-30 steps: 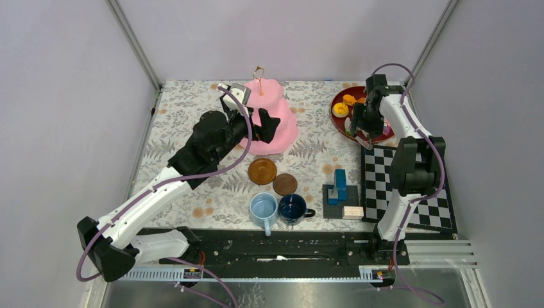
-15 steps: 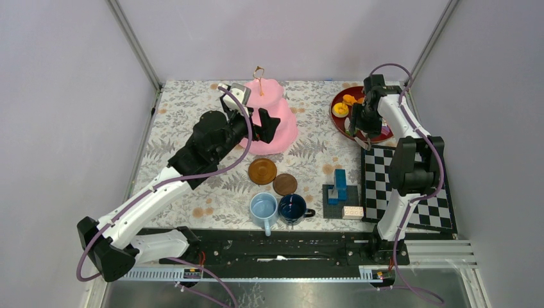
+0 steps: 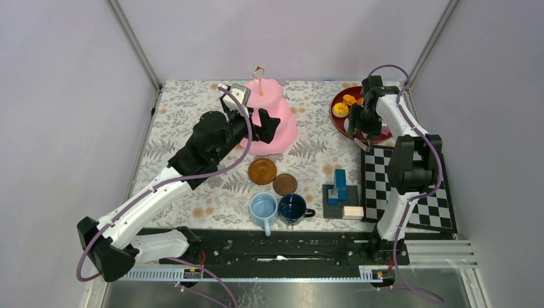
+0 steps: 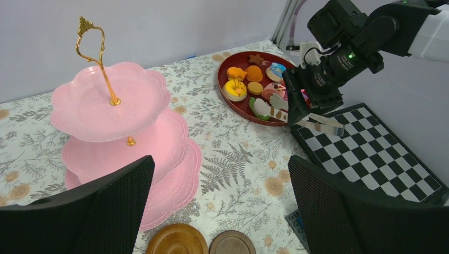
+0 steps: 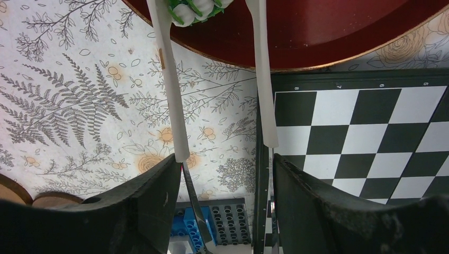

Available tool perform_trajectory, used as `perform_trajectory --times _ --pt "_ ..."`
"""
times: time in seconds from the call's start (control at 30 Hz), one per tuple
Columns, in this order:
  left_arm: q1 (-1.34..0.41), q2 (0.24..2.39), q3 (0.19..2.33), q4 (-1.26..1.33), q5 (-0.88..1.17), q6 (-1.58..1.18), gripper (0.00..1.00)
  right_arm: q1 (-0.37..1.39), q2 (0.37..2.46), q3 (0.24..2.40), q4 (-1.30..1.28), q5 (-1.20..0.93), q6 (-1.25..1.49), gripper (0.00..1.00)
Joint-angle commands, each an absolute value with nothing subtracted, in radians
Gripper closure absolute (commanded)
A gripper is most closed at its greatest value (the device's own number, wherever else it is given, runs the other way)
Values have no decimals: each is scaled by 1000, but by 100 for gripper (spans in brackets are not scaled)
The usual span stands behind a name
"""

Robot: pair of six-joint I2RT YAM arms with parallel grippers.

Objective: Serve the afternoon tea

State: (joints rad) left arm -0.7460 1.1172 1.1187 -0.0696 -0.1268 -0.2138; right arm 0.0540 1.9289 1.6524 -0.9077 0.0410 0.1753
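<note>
The pink three-tier stand [image 3: 276,125] [image 4: 122,132] is at the table's far middle, its tiers bare. My left gripper [image 3: 264,125] [image 4: 219,164] hovers open beside it, holding nothing. Toy pastries [image 3: 340,109] [image 4: 235,90] lie in a red tray [image 3: 339,120] [image 4: 233,106] [image 5: 344,42]. My right gripper [image 3: 360,125] [image 5: 222,164] holds white-tipped metal tongs [image 5: 172,79] [image 4: 317,124]. The tong tips stand on either side of a green-and-white pastry [image 5: 193,10] [image 4: 259,108]. Two brown saucers [image 3: 262,171] [image 3: 285,184] and the light-blue [image 3: 263,207] and dark-blue [image 3: 292,208] mugs sit near the front.
A blue block stack [image 3: 338,186] on a grey baseplate stands right of the mugs. A chequered board [image 3: 417,186] [image 5: 370,121] lies at the right, just below the red tray. Frame posts rise at the far corners.
My right arm has barely moved with the tongs. The left arm has not moved.
</note>
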Motion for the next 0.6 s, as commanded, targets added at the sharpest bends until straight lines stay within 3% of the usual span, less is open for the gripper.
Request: perform_trajectory --times 0.0,0.23,0.57 --pt "-748 1091 1119 -12 -124 -212 1 66 1949 1670 -931 56 163 34" --pt "-747 1094 1119 -12 -124 -212 1 67 1955 1680 -930 55 166 37" --pt "-746 1092 1119 -12 -121 -215 1 68 1895 1683 -907 91 177 62"
